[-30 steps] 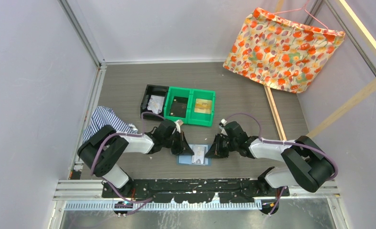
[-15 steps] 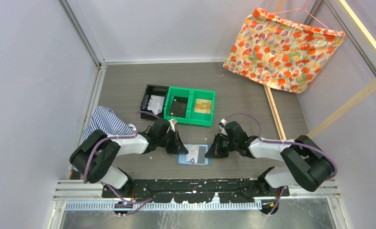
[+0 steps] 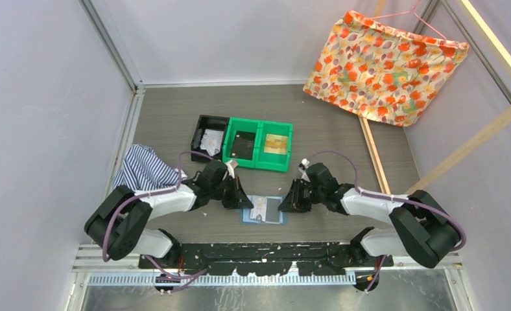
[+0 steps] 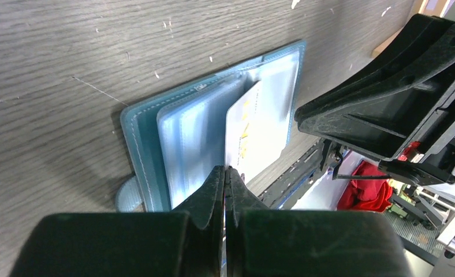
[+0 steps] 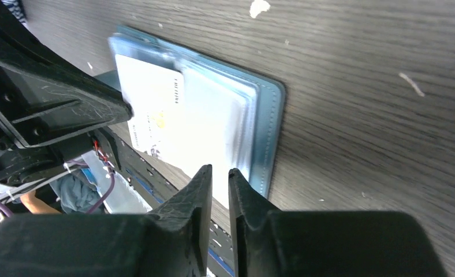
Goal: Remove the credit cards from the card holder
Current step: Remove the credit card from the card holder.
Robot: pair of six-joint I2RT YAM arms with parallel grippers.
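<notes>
Position: the holder (image 4: pixel 144 138) lies open and flat on the counter (image 3: pixel 175 123), close to the near edge and midway between the two arms. Its long axis runs left to right, from one set of jaws to the other.

Item: one whitish card (image 4: pixel 254 135) rests on the holder's left half, over the clear sleeves. Its long axis runs near to far, square across the holder's. Its left edge points at the left jaws. The left arm is the nearer to it; the right jaws stand at the holder's opposite end, well clear of the card.

Left jaws: pressed fully together, with the tips meeting the middle of the card's left edge. They appear to be nipping that edge, though the fingers themselves hide the contact.

Right jaws: a narrow slit apart, with nothing between them. The tips are poised over the outer margin of the holder's right half (placed to steady it, in my judgement).

Assessment: the coming move turns on drawing the card leftward, across its short side and away from the spine, while the holder stays put.

Beyond: green bins (image 3: pixel 257 144) sit farther back and play no part at present.
</notes>
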